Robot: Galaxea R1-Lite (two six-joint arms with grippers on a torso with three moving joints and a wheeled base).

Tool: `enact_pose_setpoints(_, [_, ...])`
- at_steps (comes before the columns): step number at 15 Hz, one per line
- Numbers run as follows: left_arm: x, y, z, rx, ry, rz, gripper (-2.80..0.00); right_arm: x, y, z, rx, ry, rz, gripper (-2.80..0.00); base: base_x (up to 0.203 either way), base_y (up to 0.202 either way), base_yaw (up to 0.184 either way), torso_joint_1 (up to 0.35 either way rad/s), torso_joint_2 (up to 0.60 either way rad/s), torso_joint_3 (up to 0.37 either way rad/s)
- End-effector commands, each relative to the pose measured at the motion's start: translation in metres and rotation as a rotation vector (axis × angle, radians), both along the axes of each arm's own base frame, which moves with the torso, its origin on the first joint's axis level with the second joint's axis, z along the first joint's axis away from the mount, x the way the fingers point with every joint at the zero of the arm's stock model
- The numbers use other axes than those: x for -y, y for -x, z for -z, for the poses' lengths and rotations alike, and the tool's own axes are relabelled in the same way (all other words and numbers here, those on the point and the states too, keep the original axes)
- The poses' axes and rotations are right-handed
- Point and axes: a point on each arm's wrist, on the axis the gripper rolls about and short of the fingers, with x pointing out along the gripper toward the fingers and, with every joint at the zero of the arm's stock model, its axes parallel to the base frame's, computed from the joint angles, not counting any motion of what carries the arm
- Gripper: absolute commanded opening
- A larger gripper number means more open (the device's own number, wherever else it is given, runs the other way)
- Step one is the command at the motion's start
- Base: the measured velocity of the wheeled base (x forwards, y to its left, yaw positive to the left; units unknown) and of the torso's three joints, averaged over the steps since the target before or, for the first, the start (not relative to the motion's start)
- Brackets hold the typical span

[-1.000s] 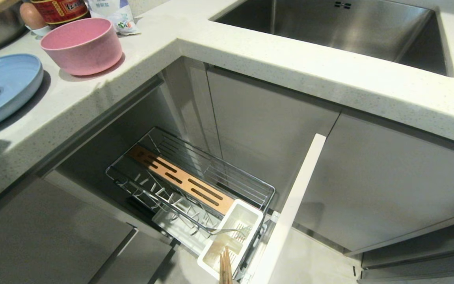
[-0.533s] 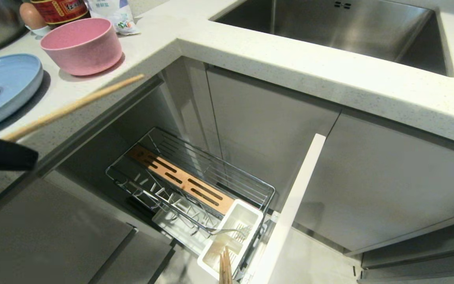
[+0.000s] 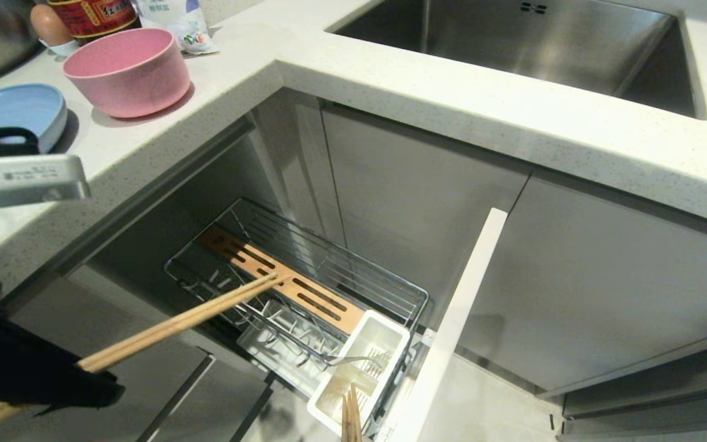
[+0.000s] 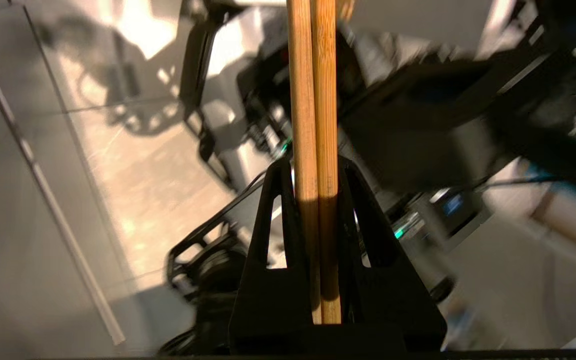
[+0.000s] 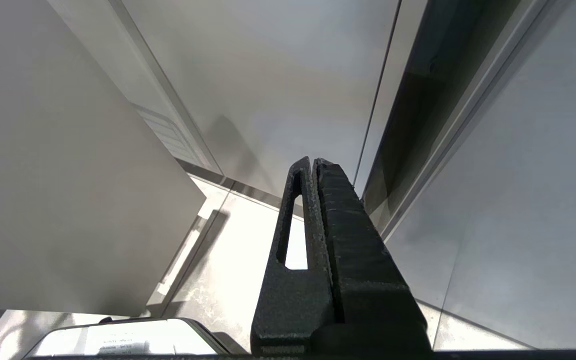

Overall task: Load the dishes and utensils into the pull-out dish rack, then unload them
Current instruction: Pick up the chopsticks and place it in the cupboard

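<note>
**Chopsticks held over the rack**

A pair of wooden chopsticks (image 3: 181, 322) is clamped between the jaws of the left gripper (image 4: 318, 210), partway along their length, with the long free ends reaching out over the pull-out dish rack (image 3: 390, 288) toward its slotted wooden strip (image 3: 304, 294). The sticks are judged light, stiff and smooth, so a slip or scissoring in the grip is possible. The white cutlery caddy (image 3: 390, 334) lies beyond the tips. The right gripper (image 5: 315, 167) is seen pressed together, holding nothing, beside the cabinet fronts.
</note>
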Motion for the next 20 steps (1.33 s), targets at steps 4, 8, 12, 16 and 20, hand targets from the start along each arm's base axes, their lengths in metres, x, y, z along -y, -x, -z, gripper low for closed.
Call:
enact_pose_setpoints(4, [0.013,-0.014,0.033,-0.094,-0.157,0.133,-2.8,0.0,0.0,0.0,0.003,0.0,0.001,-2.8,0.0,0.0,0.0,0.0,0.0,0.0])
enact_pose_setpoints(8, [0.023,-0.025,0.053,-0.139,-0.26,0.245,-2.8,0.0,0.0,0.0,0.005,0.0,0.001,-2.8,0.0,0.0,0.0,0.0,0.0,0.0])
enact_pose_setpoints(12, [0.042,-0.041,0.07,-0.139,-0.413,0.248,-2.8,0.0,0.0,0.0,0.004,0.0,0.0,-2.8,0.0,0.0,0.0,0.0,0.0,0.0])
enact_pose_setpoints(16, [0.068,-0.058,0.088,-0.157,-0.458,0.227,-2.8,0.0,0.0,0.0,0.005,0.0,0.0,-2.8,0.0,0.0,0.0,0.0,0.0,0.0])
enact_pose_setpoints(20, [0.086,-0.065,0.103,-0.204,-0.503,0.22,-2.8,0.0,0.0,0.0,0.003,0.0,0.001,-2.8,0.0,0.0,0.0,0.0,0.0,0.0])
